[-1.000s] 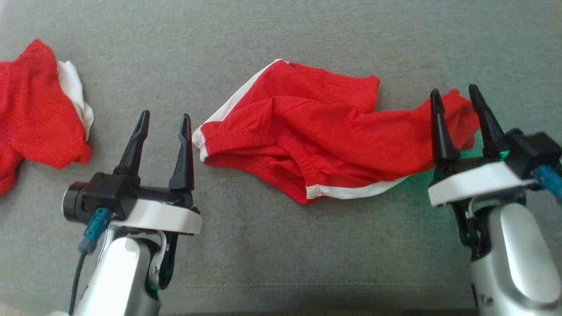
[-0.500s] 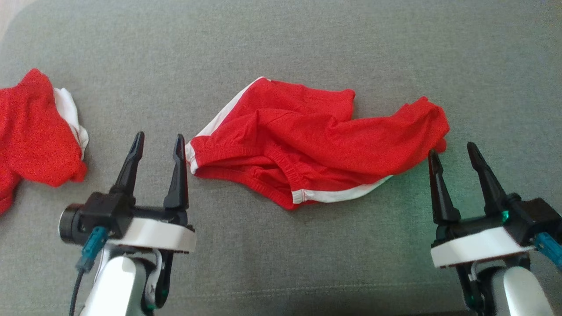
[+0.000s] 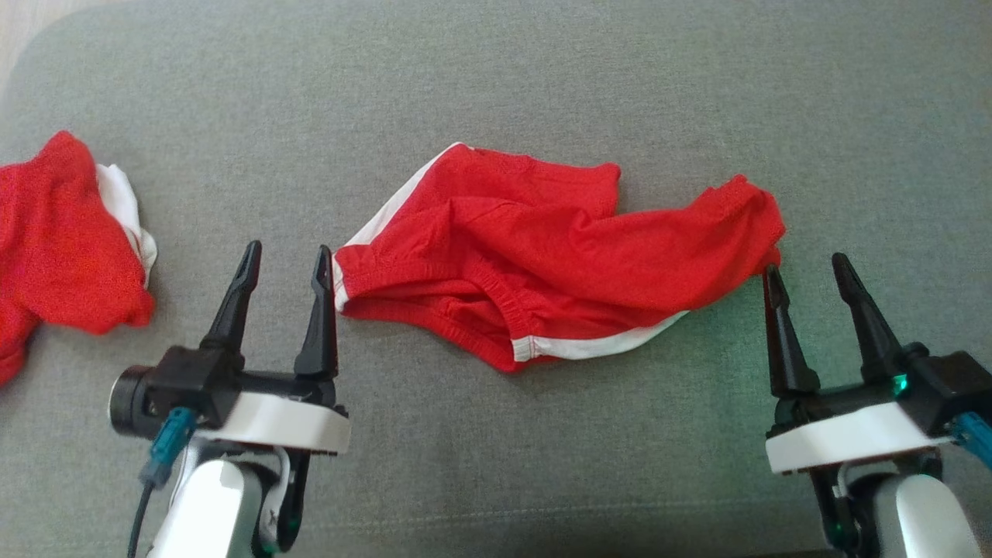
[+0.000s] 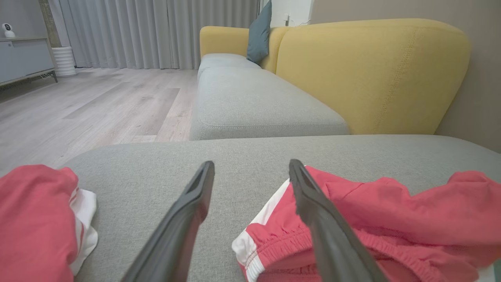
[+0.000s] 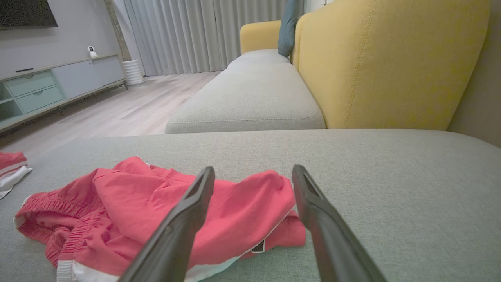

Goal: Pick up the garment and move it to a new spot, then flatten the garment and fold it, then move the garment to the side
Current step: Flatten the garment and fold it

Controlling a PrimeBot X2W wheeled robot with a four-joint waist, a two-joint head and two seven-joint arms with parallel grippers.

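Red shorts (image 3: 558, 256) crumpled on grey cushion (image 3: 542, 77). Left gripper (image 3: 285, 256) and right gripper (image 3: 806, 270) spread wide, empty. Best pinch opposite ends, pull taut.

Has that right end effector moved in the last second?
Yes. The right end effector has drawn back toward the robot, off the right end of the crumpled red-and-white fabric shorts.

Second red garment (image 3: 62, 232) runs off the head view's left edge; full extent undetermined. On the red shorts (image 5: 242, 203), a dark tag (image 5: 258, 246) is too small to read. Fingers (image 5: 184, 223) of the right gripper (image 5: 253, 170) cover part of the fabric.
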